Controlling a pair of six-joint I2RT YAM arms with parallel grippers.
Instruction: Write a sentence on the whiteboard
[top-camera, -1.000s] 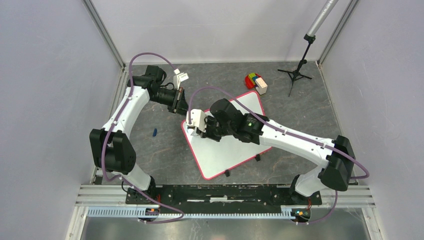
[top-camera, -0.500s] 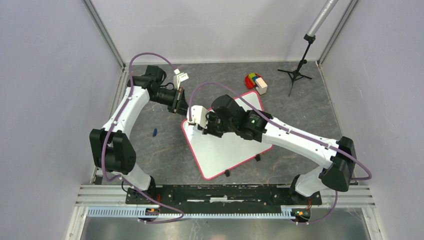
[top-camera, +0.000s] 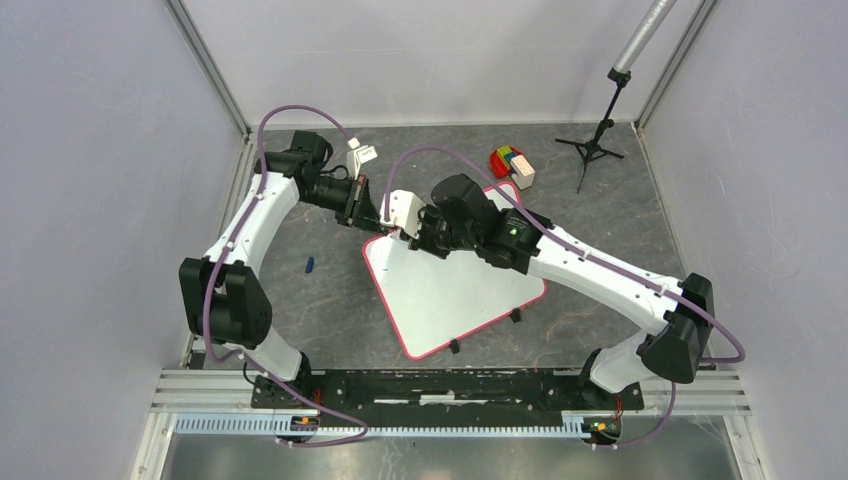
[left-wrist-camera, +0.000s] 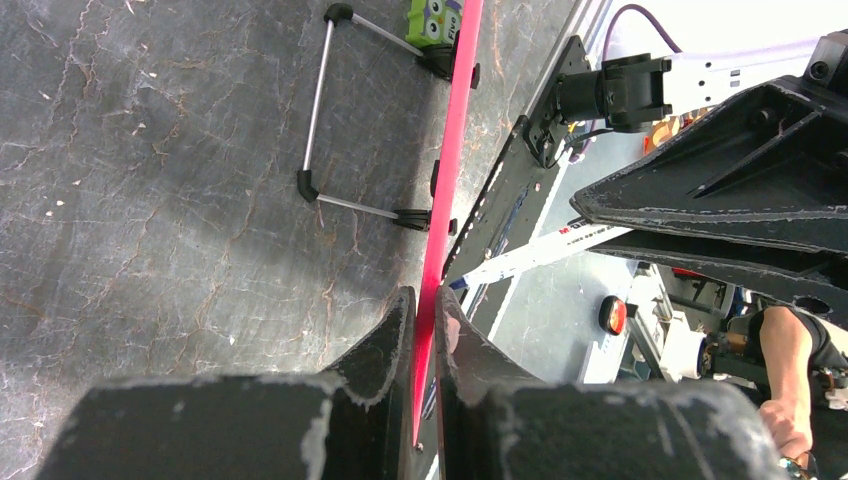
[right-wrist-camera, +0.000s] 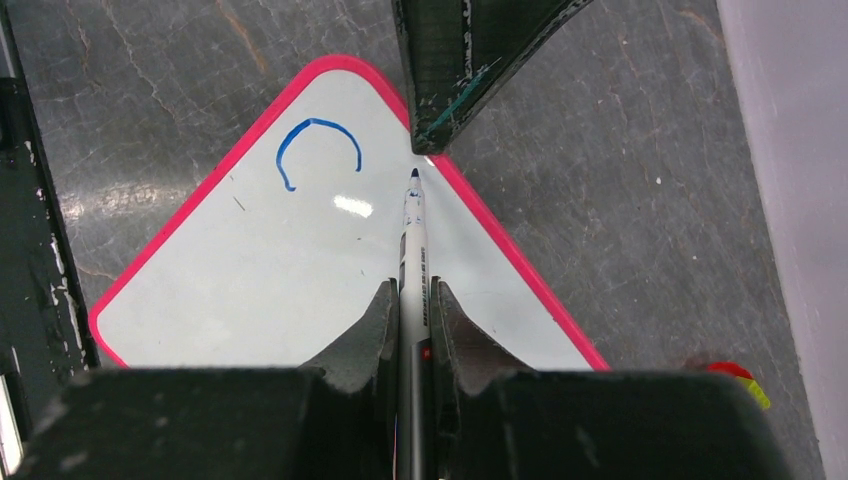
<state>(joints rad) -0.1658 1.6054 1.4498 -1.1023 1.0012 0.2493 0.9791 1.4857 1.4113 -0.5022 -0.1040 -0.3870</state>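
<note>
The whiteboard (top-camera: 452, 296) is held up off the dark table, white with a pink-red rim (left-wrist-camera: 451, 150). My left gripper (top-camera: 371, 218) is shut on its far-left corner, and the rim runs edge-on between the fingers (left-wrist-camera: 425, 305). My right gripper (right-wrist-camera: 411, 292) is shut on a white marker (right-wrist-camera: 413, 240) above that same corner (top-camera: 408, 231). The blue tip (right-wrist-camera: 414, 176) points at the board close to the left gripper's finger (right-wrist-camera: 450, 60); I cannot tell whether it touches. Of the sentence, a single blue letter C (right-wrist-camera: 318, 150) shows on the board.
Coloured blocks (top-camera: 512, 164) lie just beyond the board's far corner, and a black tripod (top-camera: 592, 146) stands at the back right. A small blue cap (top-camera: 310, 265) rests on the table left of the board. Grey walls close in on three sides.
My right gripper has raised the marker a little at the board's far-left corner, still beside the left gripper. The left arm and the board have stayed put.
</note>
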